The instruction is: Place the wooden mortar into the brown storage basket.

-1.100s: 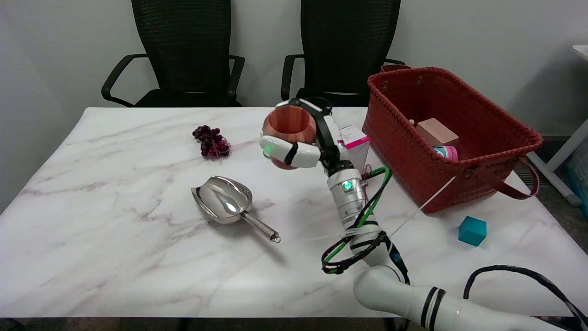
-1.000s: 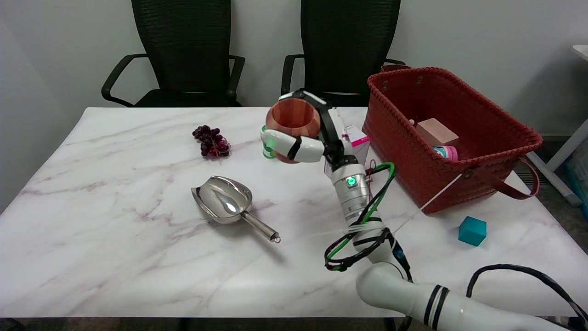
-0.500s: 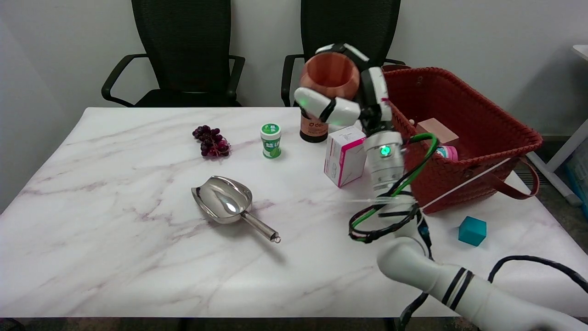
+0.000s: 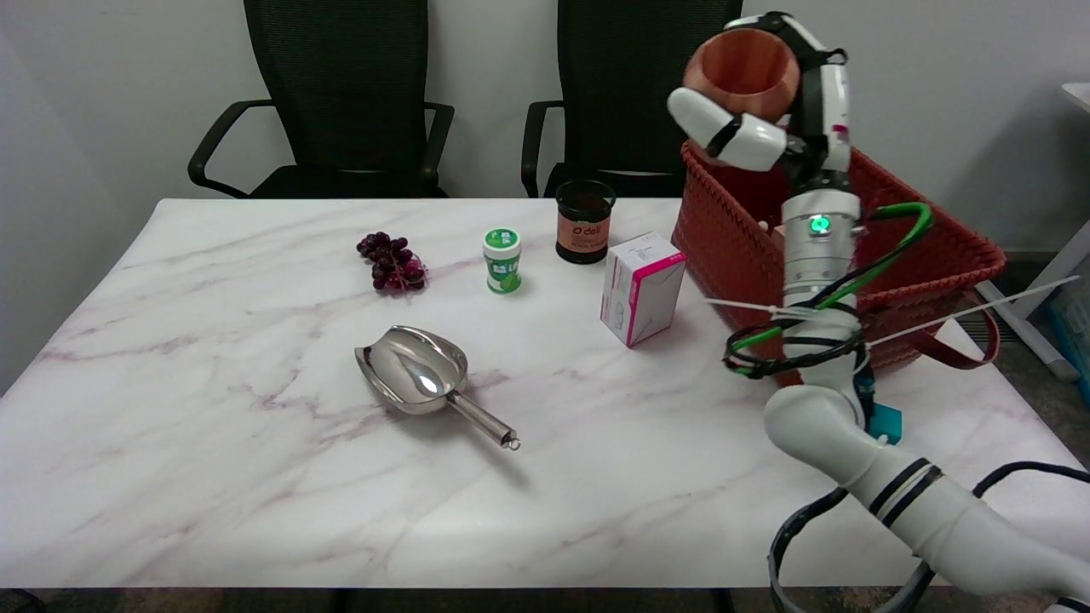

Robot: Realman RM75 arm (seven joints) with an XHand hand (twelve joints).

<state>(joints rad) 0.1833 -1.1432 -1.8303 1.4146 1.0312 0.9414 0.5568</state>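
The dark cup (image 4: 584, 220) bore the word "deli" on its orange band. The green bottle's (image 4: 502, 260) lettering was too small to read.

The room is evenly and brightly lit from overhead, soft and diffuse, so the white marble-patterned table (image 4: 213, 409) shows only a faint sheen. Shadows are short and pale: a small one lies under the shiny steel scoop (image 4: 417, 375), another to the right of the white-and-pink carton (image 4: 640, 288). The scoop's bowl carries a bright glare spot. Everything stands in sharp focus with no motion blur, except for a slight blur on the raised right hand (image 4: 758, 111). The grey wall darkens slightly toward the left edge.
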